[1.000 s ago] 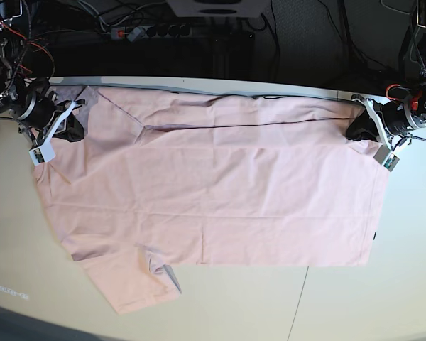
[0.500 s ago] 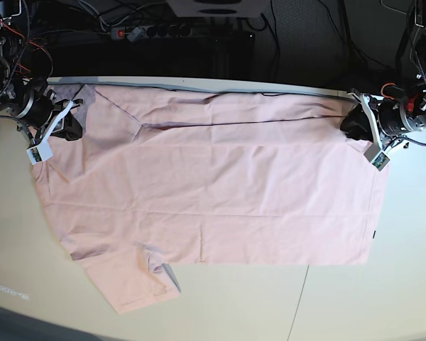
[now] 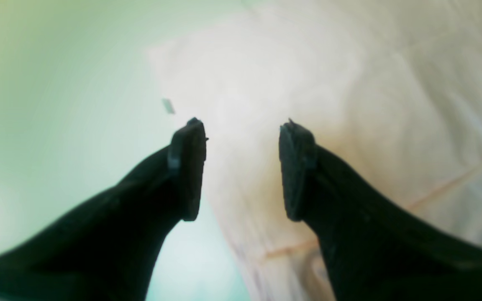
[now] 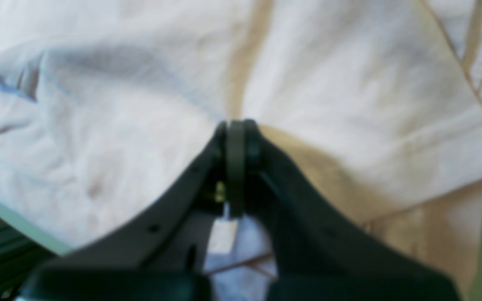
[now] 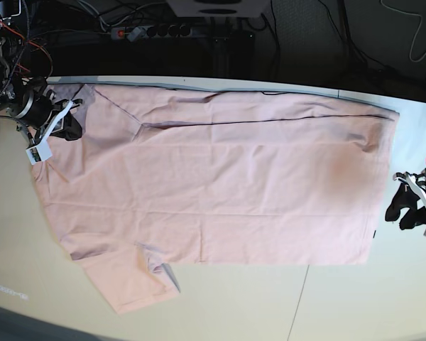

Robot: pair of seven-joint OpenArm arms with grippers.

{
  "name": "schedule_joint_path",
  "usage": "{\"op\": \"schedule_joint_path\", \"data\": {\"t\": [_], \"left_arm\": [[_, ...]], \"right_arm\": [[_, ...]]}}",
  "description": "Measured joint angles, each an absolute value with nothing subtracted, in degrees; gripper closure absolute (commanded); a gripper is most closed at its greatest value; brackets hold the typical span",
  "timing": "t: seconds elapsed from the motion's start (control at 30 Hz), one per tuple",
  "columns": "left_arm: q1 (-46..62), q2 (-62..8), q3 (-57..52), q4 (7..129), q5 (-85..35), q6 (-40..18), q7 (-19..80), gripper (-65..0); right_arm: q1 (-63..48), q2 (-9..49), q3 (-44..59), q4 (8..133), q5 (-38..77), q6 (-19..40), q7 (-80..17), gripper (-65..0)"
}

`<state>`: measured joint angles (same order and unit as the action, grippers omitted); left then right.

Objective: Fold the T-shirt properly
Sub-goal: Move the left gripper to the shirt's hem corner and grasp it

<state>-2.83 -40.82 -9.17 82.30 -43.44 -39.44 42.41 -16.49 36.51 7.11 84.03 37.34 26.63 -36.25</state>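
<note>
My left gripper (image 5: 406, 207) is hanging jaws apart just beside the T-shirt (image 5: 220, 192)'s hem; my right gripper (image 5: 69, 128) is clamping its shoulder.

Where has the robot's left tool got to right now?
In the base view the left tool sits at the right side, open and off the T-shirt, just beyond its right edge over the bare table.

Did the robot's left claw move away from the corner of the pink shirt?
Yes. The left gripper has let go of the T-shirt and moved toward the near table edge, now open beside the hem, off the far corner it gripped before.
</note>
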Motion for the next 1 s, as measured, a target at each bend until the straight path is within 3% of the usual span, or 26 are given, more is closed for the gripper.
{"op": "schedule_joint_path", "data": {"t": [0.33, 0.6, 1.0], "left_arm": [[-26.5, -38.8, 5.1, 49.1, -44.3, -39.5, 33.0, -32.2], [-39.9, -33.8, 7.2, 26.0, -41.5, -39.3, 32.0, -32.1], [-41.3, -31.1, 7.2, 16.5, -37.9, -37.3, 31.4, -32.1]], "right_arm": [[-16.5, 36.5, 7.1, 84.0, 36.6, 26.6, -36.4, 0.0], [-16.5, 36.5, 7.2, 84.0, 36.7, 26.6, -36.7, 0.0], [-16.5, 36.5, 7.2, 84.1, 36.6, 26.6, -36.7, 0.0]]}}
